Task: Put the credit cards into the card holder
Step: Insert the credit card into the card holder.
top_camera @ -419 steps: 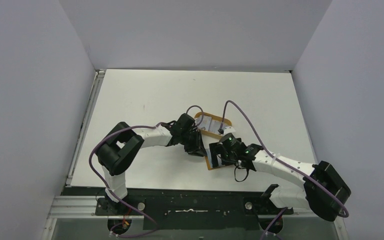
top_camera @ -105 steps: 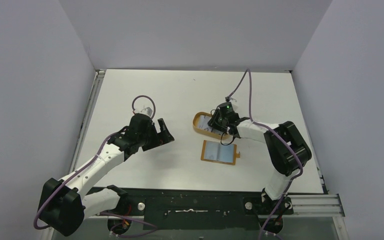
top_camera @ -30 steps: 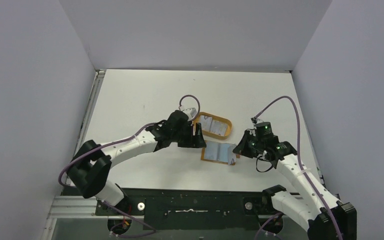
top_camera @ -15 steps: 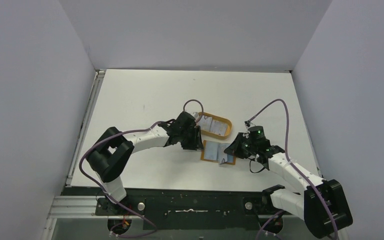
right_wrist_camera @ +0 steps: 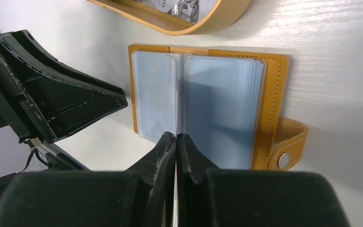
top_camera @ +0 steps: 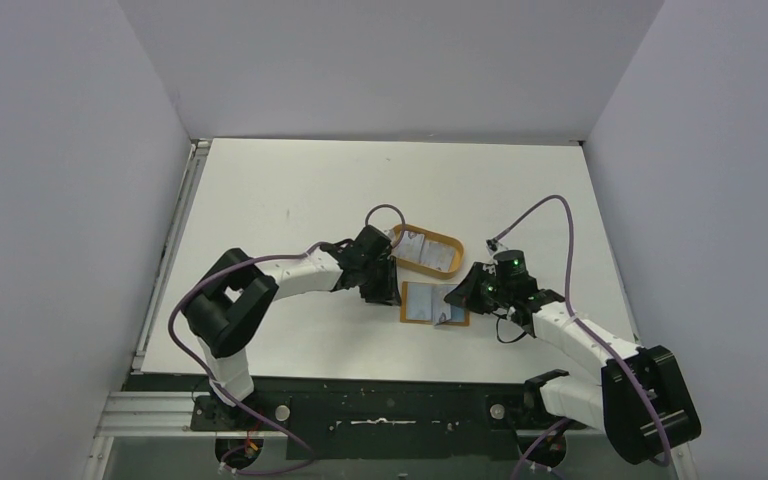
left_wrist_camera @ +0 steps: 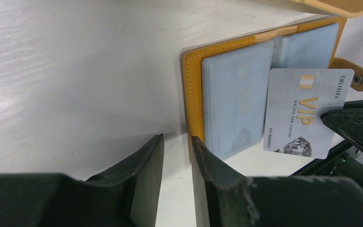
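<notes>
Holding credit card (left_wrist_camera: 302, 113): right gripper (right_wrist_camera: 176, 137) — clamped, over open card holder (left_wrist_camera: 191, 94).
Left gripper (left_wrist_camera: 177, 138): narrow gap, empty.

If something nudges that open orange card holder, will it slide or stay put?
The card holder likely slides: it lies flat, open, on a smooth white table and looks thin and light. Its stacked clear pockets look floppy, so they may flex when the VIP card presses in. The snap tab sticks out sideways and could catch.
</notes>
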{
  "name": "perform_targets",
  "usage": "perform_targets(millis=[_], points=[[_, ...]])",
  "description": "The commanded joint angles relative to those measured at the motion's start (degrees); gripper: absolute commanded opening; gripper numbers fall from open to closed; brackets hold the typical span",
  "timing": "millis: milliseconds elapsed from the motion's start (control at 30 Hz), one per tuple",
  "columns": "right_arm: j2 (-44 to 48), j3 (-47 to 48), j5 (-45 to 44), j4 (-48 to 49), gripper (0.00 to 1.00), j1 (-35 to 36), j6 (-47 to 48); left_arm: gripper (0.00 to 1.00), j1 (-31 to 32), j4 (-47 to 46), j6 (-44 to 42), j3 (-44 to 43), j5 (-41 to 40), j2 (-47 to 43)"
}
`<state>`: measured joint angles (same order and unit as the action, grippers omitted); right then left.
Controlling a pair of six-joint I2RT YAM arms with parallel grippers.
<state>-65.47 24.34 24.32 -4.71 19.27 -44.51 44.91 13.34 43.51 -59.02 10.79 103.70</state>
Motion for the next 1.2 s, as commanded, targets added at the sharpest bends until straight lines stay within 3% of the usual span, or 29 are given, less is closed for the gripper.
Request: perform_targets(millis=[0, 1167], points=[[1.70, -0.35, 0.12, 4.22, 0.00, 0.14, -0.87, 0.24, -0.60, 1.36, 0.22, -2.33, -0.76, 0.66], [-5.23, 0.66, 2.12, 6.36, 0.00, -0.29, 1.72, 0.20, -0.92, 2.22, 0.18, -3.52, 0.77, 3.29]])
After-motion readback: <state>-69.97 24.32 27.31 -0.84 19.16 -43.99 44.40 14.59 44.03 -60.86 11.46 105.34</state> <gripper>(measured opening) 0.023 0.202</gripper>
